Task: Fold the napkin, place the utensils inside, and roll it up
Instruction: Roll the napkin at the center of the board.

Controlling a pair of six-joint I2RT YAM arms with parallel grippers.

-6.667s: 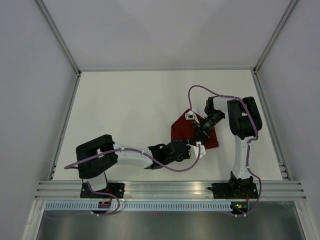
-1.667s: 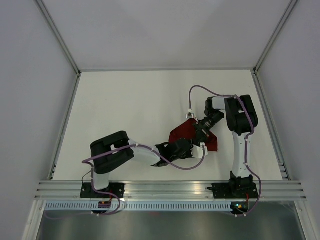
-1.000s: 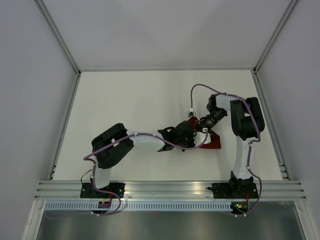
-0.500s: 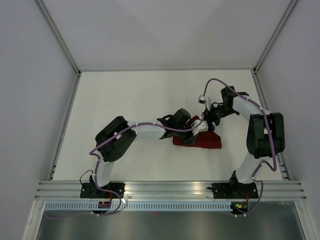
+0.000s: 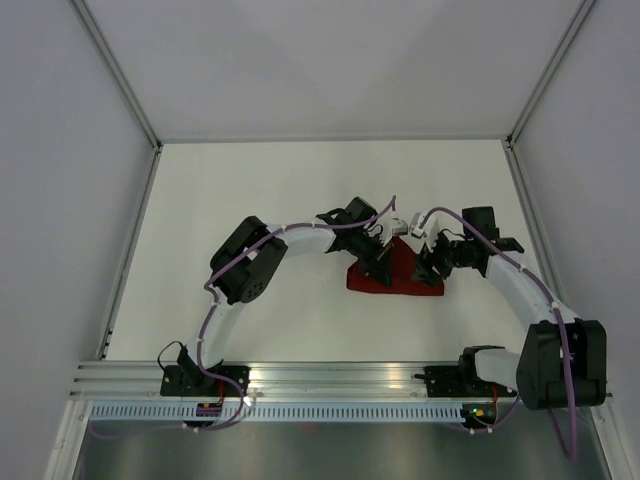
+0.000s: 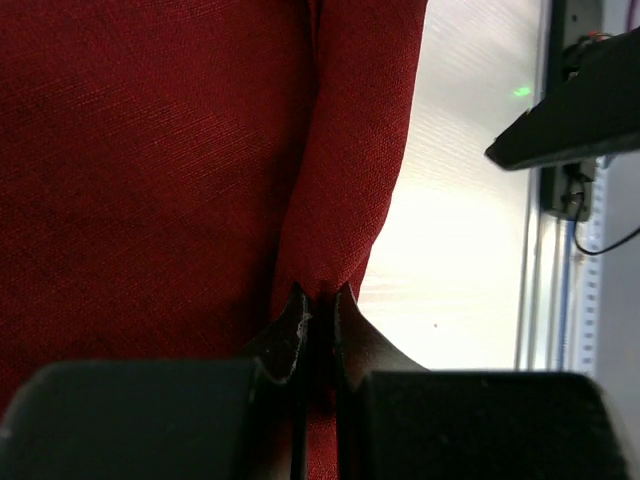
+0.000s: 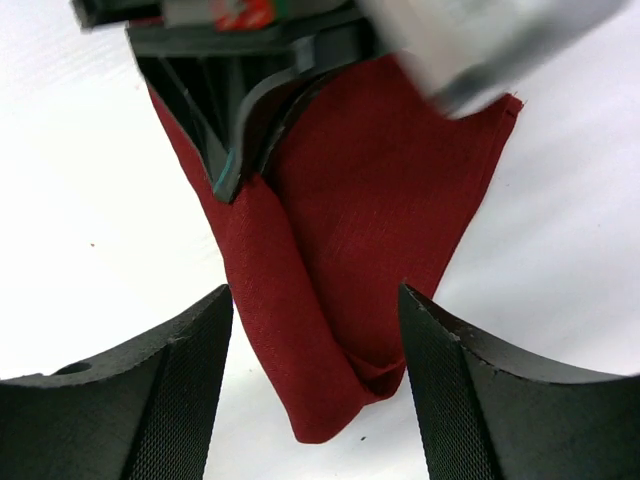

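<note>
Napkin [image 5: 396, 283] now a folded strip

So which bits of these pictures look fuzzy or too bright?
Right wrist view: the pale grey block above the dark red cloth napkin is smeared. Left wrist view: the white table glares beside the napkin. Top view: sharp, evenly lit.

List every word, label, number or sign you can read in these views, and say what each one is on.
No text can be read in any view.
Small red and green patch at the top of the right wrist view: too blurred to read.
Plain dark red cloth napkin: no print or label shows.
</note>
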